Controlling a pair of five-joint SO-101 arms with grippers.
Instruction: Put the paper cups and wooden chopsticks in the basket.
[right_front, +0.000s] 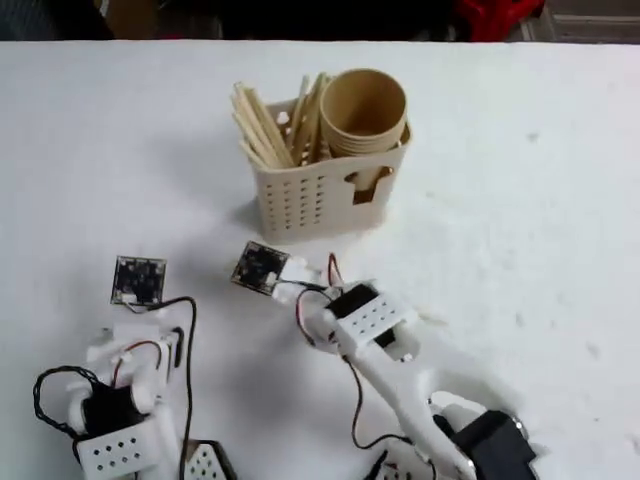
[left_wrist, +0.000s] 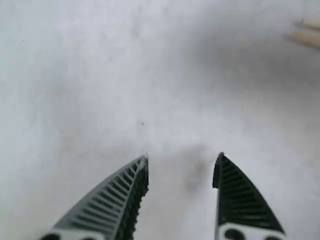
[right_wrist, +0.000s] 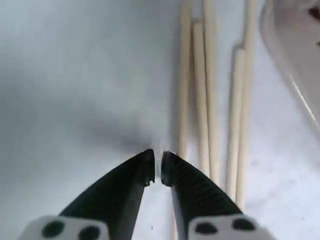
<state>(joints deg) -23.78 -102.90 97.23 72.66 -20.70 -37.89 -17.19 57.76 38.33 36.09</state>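
Cream perforated basket (right_front: 320, 195), apparently tan cups (right_front: 362, 108)

A white table (right_front: 540, 130) runs back to darkness holding a red object (right_front: 497, 15).

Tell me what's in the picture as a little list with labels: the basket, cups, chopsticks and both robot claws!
Basket: cream, walls with holes, standing mid-table
Paper cups: stacked, inside the basket
Chopsticks: leaning in the basket beside the cups
Left gripper: open, empty, over bare table
Right gripper: shut, holding nothing, chopsticks just ahead
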